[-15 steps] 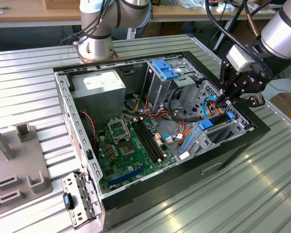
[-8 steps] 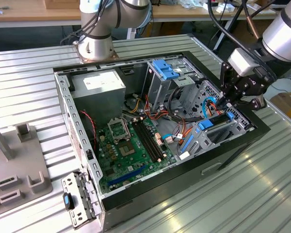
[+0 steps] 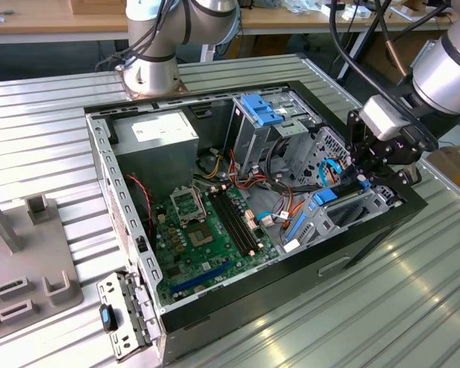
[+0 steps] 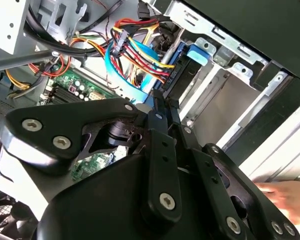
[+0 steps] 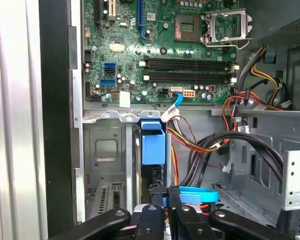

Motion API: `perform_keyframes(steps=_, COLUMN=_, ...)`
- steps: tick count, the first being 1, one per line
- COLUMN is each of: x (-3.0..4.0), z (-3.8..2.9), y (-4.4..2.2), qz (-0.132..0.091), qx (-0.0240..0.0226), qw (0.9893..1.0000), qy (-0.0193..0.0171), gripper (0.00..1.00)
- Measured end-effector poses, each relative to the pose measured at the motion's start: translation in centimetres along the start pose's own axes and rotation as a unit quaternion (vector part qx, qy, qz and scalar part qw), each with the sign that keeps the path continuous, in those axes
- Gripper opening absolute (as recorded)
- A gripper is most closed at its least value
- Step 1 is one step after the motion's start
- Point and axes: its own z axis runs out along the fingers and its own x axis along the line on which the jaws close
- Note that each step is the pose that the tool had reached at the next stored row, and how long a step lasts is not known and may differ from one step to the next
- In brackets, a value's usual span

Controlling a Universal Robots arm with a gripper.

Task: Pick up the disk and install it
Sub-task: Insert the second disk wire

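End effector: the black end effector [image 3: 366,170] hangs over the open computer case [image 3: 215,307] at its corner on the exterior view's right. In both wrist views its fingers [image 4: 162,112] run close together and parallel, nearly closed, the tips against a dark upright edge beside blue plastic. Whether they clamp that edge I cannot tell.

Disk: the disk [image 5: 153,142] stands on edge in a slot of the drive bay [image 5: 107,150], down inside the case. In the first wrist view its bright blue carrier frame faces the camera just past the fingertips. In the second wrist view the blue tab [image 4: 197,54] sits beside grey sheet metal. Its metal body and label are hidden.

Exterior view alone: the grey power supply [image 3: 157,138] with a white label, a tall cage with a blue latch [image 3: 259,111], the ribbed tabletop [image 3: 353,322] and a loose bracket [image 3: 123,318] by the case corner.

First wrist view alone: the green motherboard [image 5: 160,50] from above, with its empty processor socket [image 5: 225,25] and memory slots.

Second wrist view alone: a bundle of coloured cables [image 4: 135,50] close behind the fingers, and a blurred hand [image 4: 287,197] at the edge.

Writing: no print is legible.

Cut off: the arm's upper links leave the exterior view.
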Motion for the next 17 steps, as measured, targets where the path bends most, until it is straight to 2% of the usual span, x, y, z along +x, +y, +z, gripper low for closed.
perform_keyframes(steps=1, x=0.00, z=0.00, y=0.01, qz=-0.003, qx=-0.0002, qw=1.0000, qy=0.0000, gripper=0.16)
perform_keyframes(steps=2, x=0.01, z=0.03, y=0.12, qz=-0.006, qx=0.0008, qw=1.0000, qy=-0.0020, gripper=0.16)
perform_keyframes(steps=3, x=0.02, z=0.04, y=0.18, qz=-0.007, qx=0.0027, qw=1.0000, qy=-0.0058, gripper=0.16)
perform_keyframes(steps=4, x=0.02, z=0.05, y=0.26, qz=-0.009, qx=0.0067, qw=0.9999, qy=-0.0070, gripper=0.16)
perform_keyframes(steps=6, x=0.05, z=0.07, y=0.39, qz=-0.011, qx=0.0136, qw=0.9998, qy=-0.0073, gripper=0.16)
perform_keyframes(steps=7, x=0.09, z=0.07, y=0.56, qz=-0.012, qx=0.0185, qw=0.9997, qy=-0.0074, gripper=0.16)
perform_keyframes(steps=11, x=0.18, z=0.25, y=1.04, qz=-0.015, qx=0.0304, qw=0.9994, qy=-0.0076, gripper=0.16)
perform_keyframes(steps=17, x=0.19, z=0.31, y=0.79, qz=-0.016, qx=0.0316, qw=0.9993, qy=-0.0074, gripper=0.16)
